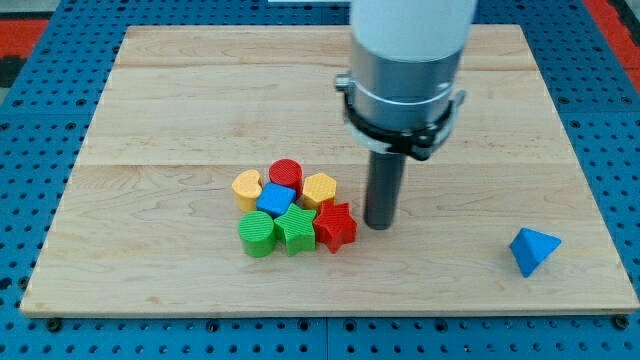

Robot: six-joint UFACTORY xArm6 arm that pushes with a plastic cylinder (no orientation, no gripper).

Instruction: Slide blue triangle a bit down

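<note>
1. Wooden board (160,100) lies on a blue table with holes (30,120).
2. The robot's tip (378,224) has no fingers, so it holds nothing. It is moving low over the board just beside the red star (336,226), at its 3 o'clock.
3. The blue triangle (533,249) sits alone, well apart from the tip, at about 4 o'clock from it.
4. Near the star are a red cylinder (286,174), two yellow blocks (247,187), a blue cube (276,200), a green cylinder (257,232) and a green star (296,229).
5. The push has likely not begun. Next, the tip should go to the triangle's 12 o'clock side and push gently toward 6 o'clock.
</note>
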